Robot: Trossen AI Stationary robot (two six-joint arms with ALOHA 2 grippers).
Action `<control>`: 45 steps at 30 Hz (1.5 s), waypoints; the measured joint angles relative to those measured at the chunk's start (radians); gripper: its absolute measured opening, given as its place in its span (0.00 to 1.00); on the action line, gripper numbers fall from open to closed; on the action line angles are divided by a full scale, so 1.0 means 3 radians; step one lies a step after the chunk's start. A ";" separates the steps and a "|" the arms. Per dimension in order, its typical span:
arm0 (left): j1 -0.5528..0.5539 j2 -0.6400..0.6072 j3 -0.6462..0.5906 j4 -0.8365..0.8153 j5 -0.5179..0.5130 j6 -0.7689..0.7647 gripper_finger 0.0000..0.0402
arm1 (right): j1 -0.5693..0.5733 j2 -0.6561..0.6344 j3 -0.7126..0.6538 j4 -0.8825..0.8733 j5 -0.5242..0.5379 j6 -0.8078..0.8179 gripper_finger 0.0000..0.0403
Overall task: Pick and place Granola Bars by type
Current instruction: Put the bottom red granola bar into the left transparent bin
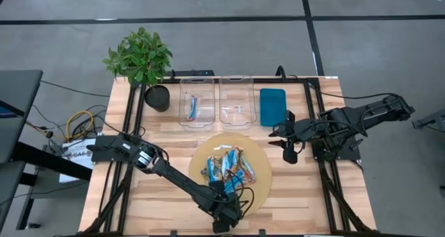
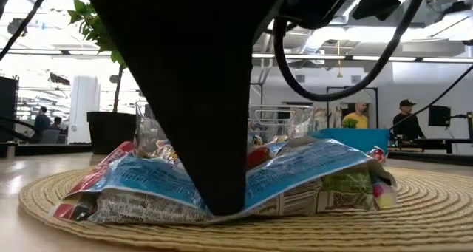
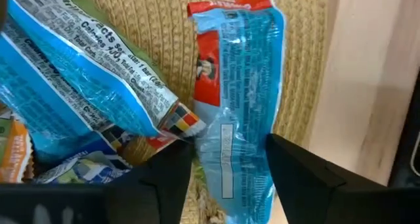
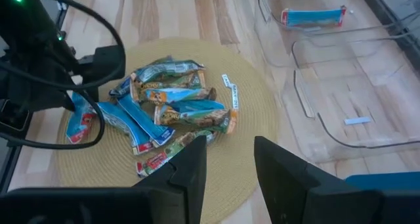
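Note:
The granola bars (image 1: pixel 228 169) lie in a heap on a round woven mat (image 1: pixel 261 153). Their wrappers are blue or orange-brown. One blue bar (image 1: pixel 193 106) lies in the left clear bin. My left gripper (image 1: pixel 226 208) is down at the mat's near edge, open. In the left wrist view its fingers (image 3: pixel 164 184) stand on either side of a blue bar with a red end (image 3: pixel 239 106), which lies flat on the mat. My right gripper (image 1: pixel 288 148) waits open above the table, right of the mat. My left gripper (image 3: pixel 230 152) comes from above, pointing down. Its fingers stand across the blue bar, one on each long side near its middle (image 3: pixel 233 178). The bar lies flat on the mat. I cannot tell whether the fingers touch it.
Two clear bins (image 1: pixel 236 101) stand side by side at the far edge, with a teal tray (image 1: pixel 272 106) to their right. A potted plant (image 1: pixel 142 56) stands at the far left corner. People show in the room behind (image 2: pixel 358 115).

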 joint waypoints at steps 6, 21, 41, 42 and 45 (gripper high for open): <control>0.0003 0.0014 -0.0003 -0.0079 -0.0069 -0.0020 0.48 | 0.0000 -0.0001 0.0000 0.0000 0.0003 0.0000 0.29; 0.0050 0.0004 0.0270 -0.0415 0.0115 -0.0196 0.03 | 0.0000 0.0000 0.0000 0.0086 0.0007 -0.0004 0.29; 0.1105 -0.1107 0.0539 -0.2036 -0.1778 -0.0346 0.06 | -0.0222 0.0000 0.0000 0.0816 0.0619 -0.0236 0.29; 0.1210 -0.1189 0.0466 -0.2026 -0.1771 -0.0284 0.06 | -0.0261 0.0000 0.0000 0.0825 0.0618 -0.0238 0.29; 0.1517 -0.1416 0.0222 -0.2046 -0.1741 -0.0124 0.06 | -0.0379 0.0000 0.0000 0.0824 0.0618 -0.0240 0.29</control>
